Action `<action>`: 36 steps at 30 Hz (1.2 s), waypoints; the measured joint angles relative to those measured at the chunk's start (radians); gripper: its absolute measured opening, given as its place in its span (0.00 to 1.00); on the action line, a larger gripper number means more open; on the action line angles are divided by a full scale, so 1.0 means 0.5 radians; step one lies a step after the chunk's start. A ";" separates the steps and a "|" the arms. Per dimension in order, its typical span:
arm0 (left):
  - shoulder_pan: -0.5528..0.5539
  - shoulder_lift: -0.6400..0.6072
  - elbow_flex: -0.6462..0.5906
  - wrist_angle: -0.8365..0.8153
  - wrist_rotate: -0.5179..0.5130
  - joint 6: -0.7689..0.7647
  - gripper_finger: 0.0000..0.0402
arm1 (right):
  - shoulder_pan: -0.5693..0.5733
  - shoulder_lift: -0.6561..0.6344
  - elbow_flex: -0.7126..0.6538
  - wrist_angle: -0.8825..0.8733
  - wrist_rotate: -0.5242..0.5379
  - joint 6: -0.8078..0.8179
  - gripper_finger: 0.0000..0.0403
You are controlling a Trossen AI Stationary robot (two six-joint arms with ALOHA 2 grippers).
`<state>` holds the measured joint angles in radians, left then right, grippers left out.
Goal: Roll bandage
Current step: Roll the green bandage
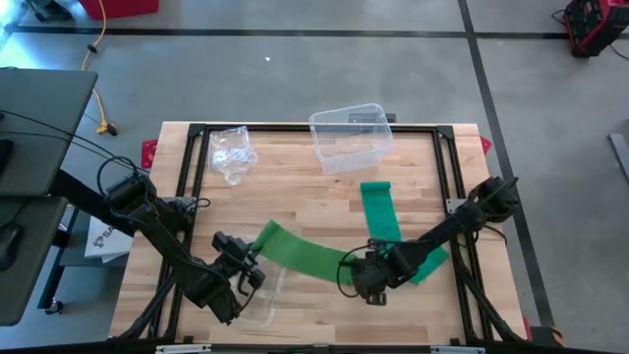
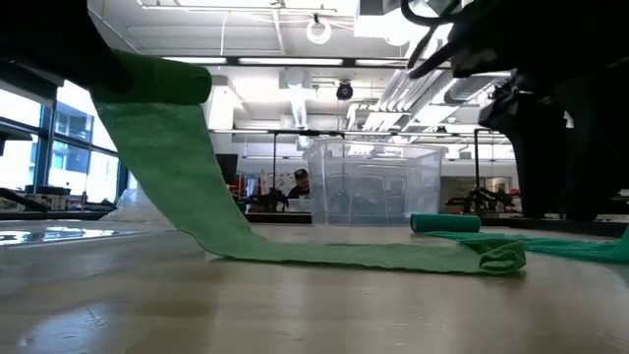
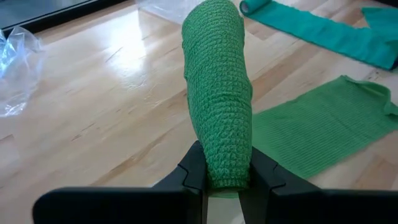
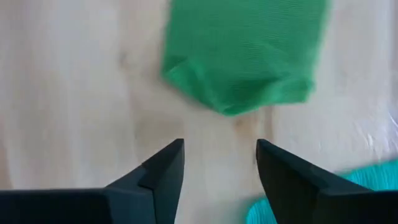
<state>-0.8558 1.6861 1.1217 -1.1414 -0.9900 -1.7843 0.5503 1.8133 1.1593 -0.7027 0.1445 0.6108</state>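
Left pincer (image 3: 227, 177): I had it clamped on the green bandage's (image 1: 305, 254) rolled end. Right pincer (image 4: 221, 163): apart, just off the loose end. I judged steady tension essential.

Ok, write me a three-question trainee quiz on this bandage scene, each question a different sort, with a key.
1. True or false: the left gripper is shut on the rolled end of the green bandage.
2. The right gripper is: A) clamped on the green bandage's end, B) open above it, holding nothing, C) inside the clear box.
3. Fill in: a second, ______-coloured bandage lies on the table beside the green one.

Key: 1 true; 2 B; 3 teal.
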 joint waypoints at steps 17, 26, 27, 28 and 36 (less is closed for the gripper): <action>0.000 0.001 0.000 0.090 -0.080 0.120 0.12 | -0.116 0.047 -0.192 0.385 0.265 0.627 0.41; -0.033 0.001 0.000 0.078 -0.064 0.121 0.12 | -0.115 0.024 -0.290 0.334 0.265 0.670 0.04; -0.043 0.001 0.000 0.073 -0.051 0.120 0.12 | -0.108 0.019 -0.290 0.303 0.252 0.691 0.04; -0.057 0.001 0.000 0.066 -0.030 0.116 0.12 | -0.097 0.014 -0.290 0.281 0.246 0.707 0.04; -0.206 0.006 0.000 -0.307 0.097 -0.296 0.12 | 0.091 -0.018 -0.337 0.072 0.282 0.920 0.00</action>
<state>-0.9586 1.6889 1.1217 -1.2950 -0.9418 -1.9323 0.5960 1.8044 0.9907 -0.6669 0.2855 1.0709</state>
